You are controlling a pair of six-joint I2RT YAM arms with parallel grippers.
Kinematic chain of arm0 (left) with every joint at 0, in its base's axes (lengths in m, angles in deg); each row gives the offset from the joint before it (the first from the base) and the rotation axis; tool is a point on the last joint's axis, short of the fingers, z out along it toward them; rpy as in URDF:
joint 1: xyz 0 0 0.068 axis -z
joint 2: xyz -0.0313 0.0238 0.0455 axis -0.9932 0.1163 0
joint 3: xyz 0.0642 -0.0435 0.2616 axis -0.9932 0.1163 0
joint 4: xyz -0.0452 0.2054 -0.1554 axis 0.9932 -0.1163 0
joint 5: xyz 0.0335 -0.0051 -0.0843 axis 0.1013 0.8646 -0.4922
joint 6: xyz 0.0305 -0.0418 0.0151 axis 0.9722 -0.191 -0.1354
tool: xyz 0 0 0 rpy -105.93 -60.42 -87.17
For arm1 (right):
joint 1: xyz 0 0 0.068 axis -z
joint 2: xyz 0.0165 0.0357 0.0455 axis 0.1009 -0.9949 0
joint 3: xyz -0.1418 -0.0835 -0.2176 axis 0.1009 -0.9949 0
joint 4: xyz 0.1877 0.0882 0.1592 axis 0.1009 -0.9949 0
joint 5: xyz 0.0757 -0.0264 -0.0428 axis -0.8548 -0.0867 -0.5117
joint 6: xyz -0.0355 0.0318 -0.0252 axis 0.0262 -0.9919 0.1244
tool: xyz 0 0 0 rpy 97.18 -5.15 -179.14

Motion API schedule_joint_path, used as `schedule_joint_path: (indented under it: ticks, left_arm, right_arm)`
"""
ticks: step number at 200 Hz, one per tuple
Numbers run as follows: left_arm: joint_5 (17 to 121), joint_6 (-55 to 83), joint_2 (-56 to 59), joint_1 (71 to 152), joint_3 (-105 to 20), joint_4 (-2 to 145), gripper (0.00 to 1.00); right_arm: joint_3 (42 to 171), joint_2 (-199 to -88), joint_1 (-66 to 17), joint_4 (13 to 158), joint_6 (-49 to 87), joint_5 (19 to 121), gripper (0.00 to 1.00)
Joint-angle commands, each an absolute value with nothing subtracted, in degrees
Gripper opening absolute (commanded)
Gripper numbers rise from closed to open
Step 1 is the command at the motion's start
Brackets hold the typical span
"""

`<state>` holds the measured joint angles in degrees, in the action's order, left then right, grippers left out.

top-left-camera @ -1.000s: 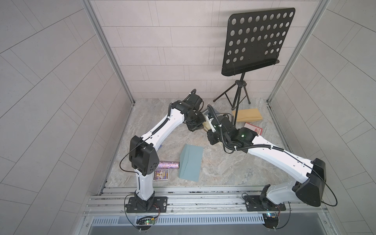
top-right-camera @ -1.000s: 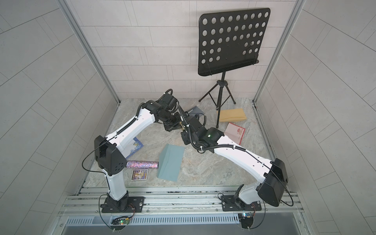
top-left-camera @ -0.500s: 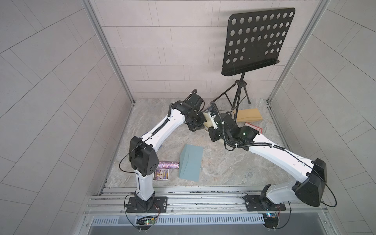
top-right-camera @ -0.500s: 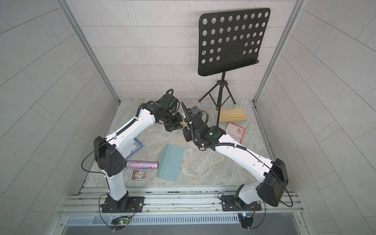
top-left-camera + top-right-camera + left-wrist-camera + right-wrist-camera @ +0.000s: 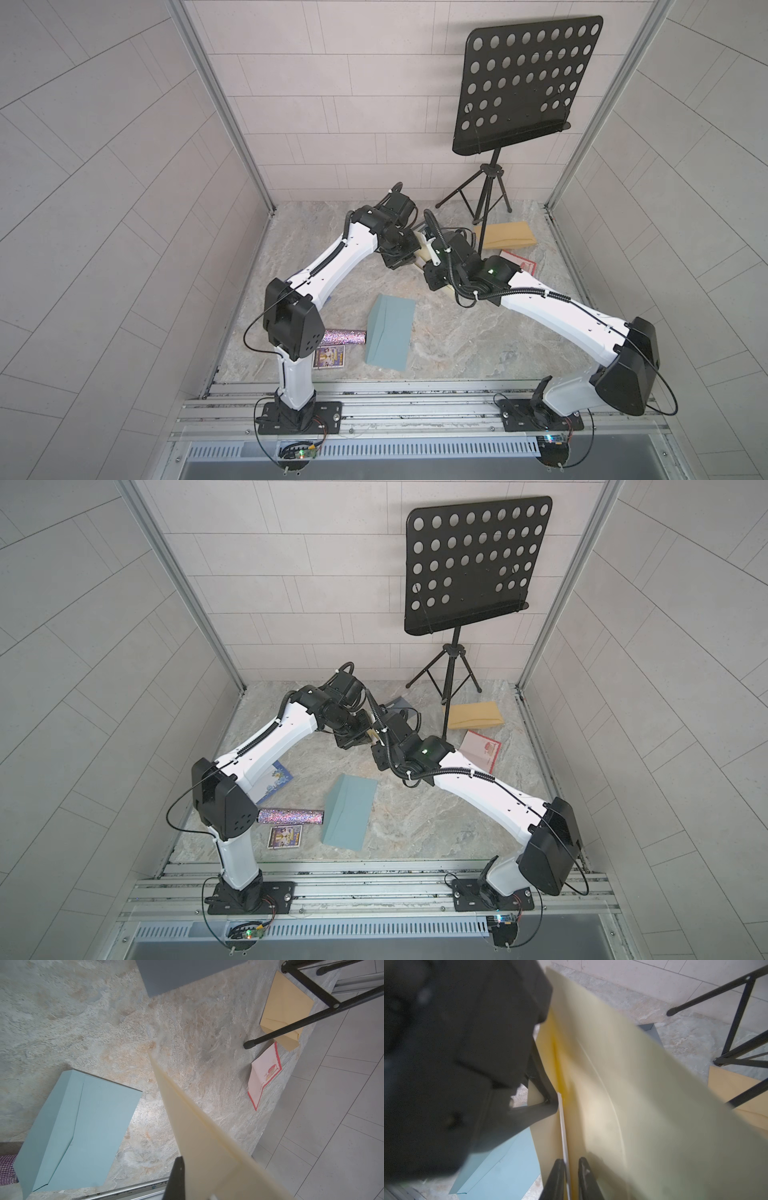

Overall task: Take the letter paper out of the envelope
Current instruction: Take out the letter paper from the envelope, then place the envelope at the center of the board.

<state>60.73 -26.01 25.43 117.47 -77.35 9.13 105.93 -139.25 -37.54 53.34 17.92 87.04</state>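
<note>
A cream envelope [image 5: 199, 1136] hangs in the air over the back middle of the table, and in both top views only slivers of it [image 5: 423, 259] [image 5: 371, 734] show between the two wrists. My left gripper [image 5: 184, 1160] [image 5: 409, 259] is shut on one end of it. In the right wrist view the envelope [image 5: 633, 1095] gapes open, and a white letter paper [image 5: 563, 1126] shows edge-on inside the mouth. My right gripper [image 5: 569, 1160] [image 5: 429, 249] has its two dark fingers closed to a narrow gap on that white edge.
A teal envelope [image 5: 388, 332] lies flat at the front middle, beside a glittery tube [image 5: 345, 336] and a small picture card [image 5: 329, 358]. A music stand [image 5: 490, 199] has its tripod at the back right, over a brown envelope [image 5: 505, 235] and a pink card [image 5: 519, 264].
My right gripper has moved only slightly at the envelope's mouth. The left arm has held still with the envelope.
</note>
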Motion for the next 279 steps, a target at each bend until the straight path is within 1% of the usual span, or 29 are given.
schedule_joint_path:
  ticks: [1, 9, 50, 92, 141, 173, 202, 218, 247, 279]
  left_arm:
    - [56.44, -25.89, 22.34, 118.08, -79.72, 7.90, 0.00]
    - [56.55, -25.91, 22.44, 118.04, -79.69, 7.92, 0.00]
    - [57.11, -24.98, 23.90, 118.04, -79.70, 7.60, 0.00]
    - [57.84, -22.96, 27.99, 118.06, -81.43, 6.97, 0.00]
    - [58.17, -22.07, 31.70, 118.96, -82.81, 7.22, 0.00]
    - [59.40, -20.78, 33.86, 119.19, -83.19, 6.60, 0.00]
    - [61.61, -18.52, 36.07, 119.39, -85.32, 3.50, 0.00]
    - [62.38, -17.40, 37.56, 119.83, -86.70, 2.05, 0.00]
    - [65.36, -14.90, 41.05, 122.33, -91.29, -1.44, 0.00]
    - [72.90, -11.52, 45.43, 126.62, -97.08, -5.45, 0.00]
  right_arm:
    - [106.24, -139.89, -36.92, 50.85, 18.31, 87.19, 0.06]
    - [106.46, -139.60, -36.92, 50.75, 18.31, 86.91, 0.00]
    - [108.32, -136.67, -36.80, 50.09, 17.58, 83.94, 0.00]
    - [110.36, -134.04, -34.61, 46.95, 14.11, 79.82, 0.00]
    - [110.49, -130.59, -32.23, 46.60, 11.56, 77.83, 0.00]
    - [111.00, -127.85, -30.84, 45.73, 10.35, 78.36, 0.00]
    - [109.34, -123.17, -27.80, 43.99, 8.87, 81.09, 0.00]
    - [108.09, -120.31, -24.74, 43.09, 8.18, 81.39, 0.00]
    - [106.14, -117.10, -18.61, 42.66, 5.48, 79.28, 0.00]
    - [101.59, -114.70, -14.69, 45.29, -0.88, 75.78, 0.00]
